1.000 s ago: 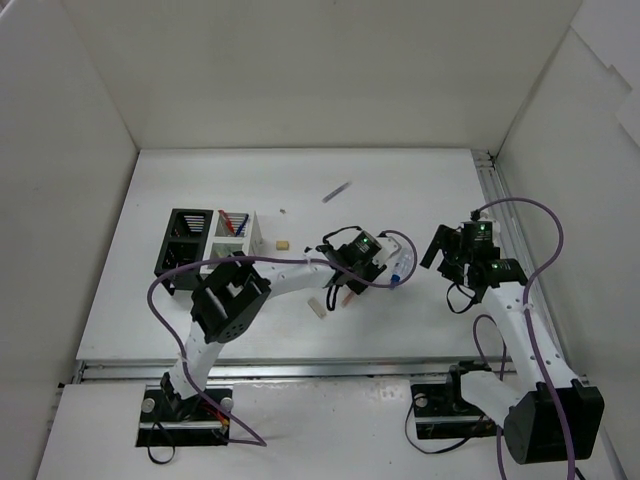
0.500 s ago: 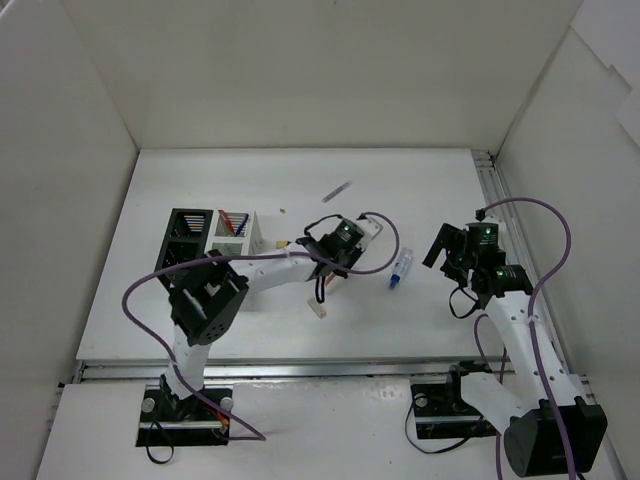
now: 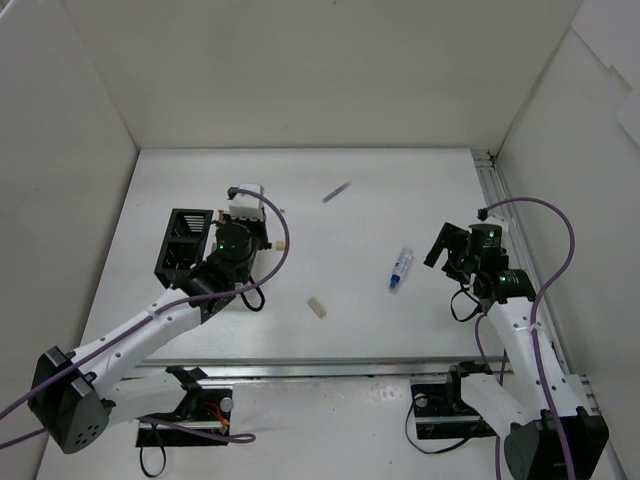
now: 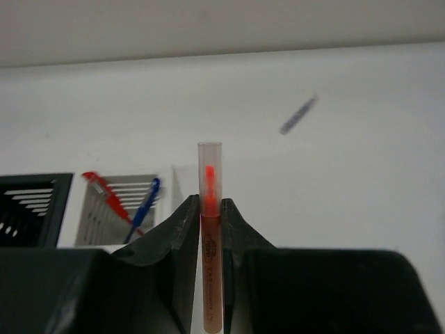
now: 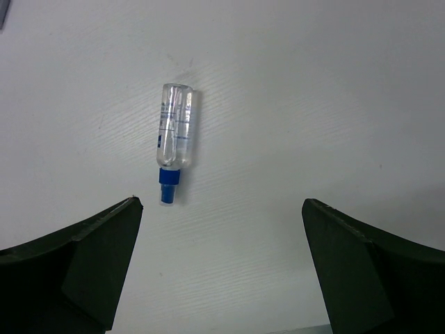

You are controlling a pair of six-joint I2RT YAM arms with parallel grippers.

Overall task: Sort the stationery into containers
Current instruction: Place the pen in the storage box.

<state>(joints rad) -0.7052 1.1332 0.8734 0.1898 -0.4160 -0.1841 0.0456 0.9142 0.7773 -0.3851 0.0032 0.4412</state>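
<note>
We've got the left pincer (image 4: 209, 204) clamped on an orange pen (image 4: 210, 174), by the white organiser (image 4: 94, 219) at the table's (image 3: 400, 200) left (red pen (image 4: 104, 191) and blue pen (image 4: 147, 202) stand inside it). Right pincer (image 5: 220, 203): we see it spread wide, holding nothing, with the clear tube (image 5: 174, 136) lying on the table beneath it, right side.
</note>
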